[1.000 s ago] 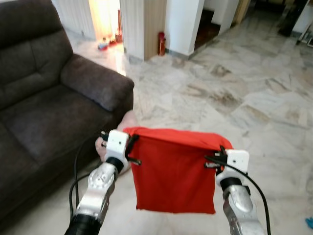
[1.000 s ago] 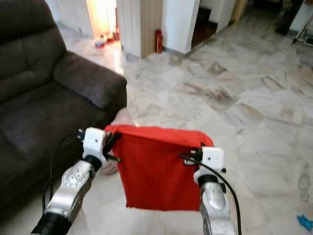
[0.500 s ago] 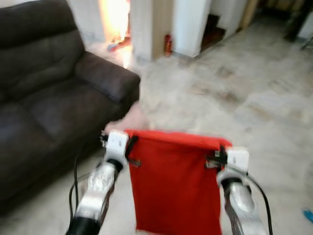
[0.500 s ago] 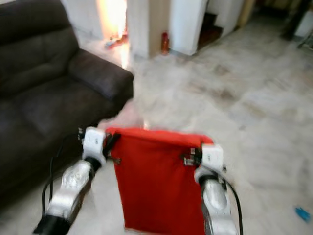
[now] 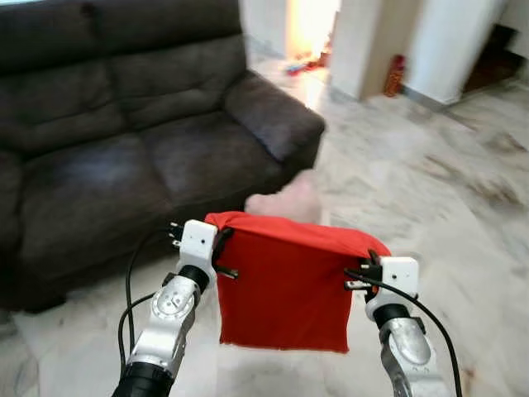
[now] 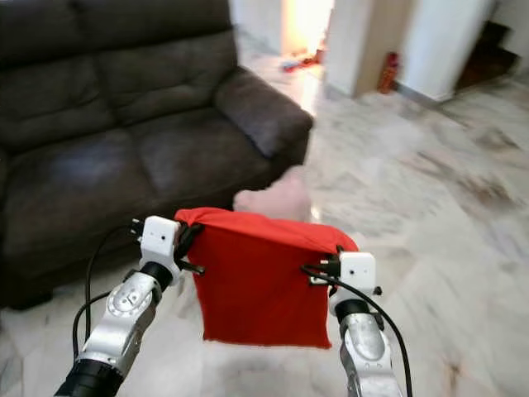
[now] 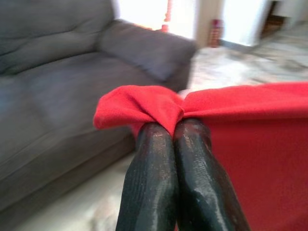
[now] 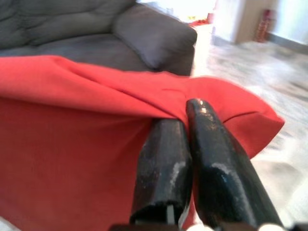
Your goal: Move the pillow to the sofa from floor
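Pillow: flat red fabric pillow [image 5: 285, 289] hanging limp, seemingly light and soft | left gripper [image 7: 168, 127] and right gripper [image 8: 185, 113] pinching its top corners | dark brown upholstered sofa [image 5: 124, 157] lying ahead-left of both.

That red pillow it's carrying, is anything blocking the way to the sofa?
A pink soft item does. The red pillow hangs between the left gripper and right gripper, both jaws shut on its top corners. The pink item lies on the marble floor before the dark sofa.

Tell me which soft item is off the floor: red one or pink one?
The red pillow, hanging between the left gripper and right gripper; the pink one lies on the floor.
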{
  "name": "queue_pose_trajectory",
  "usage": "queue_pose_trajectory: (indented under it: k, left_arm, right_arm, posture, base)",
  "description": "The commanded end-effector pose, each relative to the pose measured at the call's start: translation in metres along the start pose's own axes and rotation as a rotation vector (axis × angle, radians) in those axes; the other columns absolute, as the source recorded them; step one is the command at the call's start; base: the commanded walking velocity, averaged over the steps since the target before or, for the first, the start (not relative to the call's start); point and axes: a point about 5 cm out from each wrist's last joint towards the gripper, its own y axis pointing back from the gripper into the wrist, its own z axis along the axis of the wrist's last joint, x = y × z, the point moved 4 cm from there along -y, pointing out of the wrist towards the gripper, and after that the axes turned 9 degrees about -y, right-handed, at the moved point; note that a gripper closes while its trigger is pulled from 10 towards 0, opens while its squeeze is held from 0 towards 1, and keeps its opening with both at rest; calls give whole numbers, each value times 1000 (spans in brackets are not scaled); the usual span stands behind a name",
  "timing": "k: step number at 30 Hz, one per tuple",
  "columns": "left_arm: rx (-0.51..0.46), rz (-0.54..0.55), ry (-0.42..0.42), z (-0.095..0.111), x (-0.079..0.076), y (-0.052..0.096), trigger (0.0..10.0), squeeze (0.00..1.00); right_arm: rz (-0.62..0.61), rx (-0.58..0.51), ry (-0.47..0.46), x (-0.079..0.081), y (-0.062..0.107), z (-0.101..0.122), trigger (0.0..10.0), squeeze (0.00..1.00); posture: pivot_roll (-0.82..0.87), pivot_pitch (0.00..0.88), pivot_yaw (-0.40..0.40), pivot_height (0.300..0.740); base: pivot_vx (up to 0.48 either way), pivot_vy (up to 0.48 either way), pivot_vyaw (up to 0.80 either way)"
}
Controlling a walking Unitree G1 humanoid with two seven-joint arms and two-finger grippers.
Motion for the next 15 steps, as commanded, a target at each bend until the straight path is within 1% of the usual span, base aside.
queue_pose_trajectory:
  k: [1,15]
  left_arm:
    - [-35,98,-17,8,26,2,10000,0]
    - [-38,116,-18,8,29,3,10000,0]
  right_arm:
    - [-27,-114,-19,-7,-5,28,10000,0]
    - [-24,-113,-20,-8,-5,28,10000,0]
  posture:
    - [-21,0,-53,740]
    - [-27,0,-51,740]
  base:
    - [0,0,794]
    - [0,0,794]
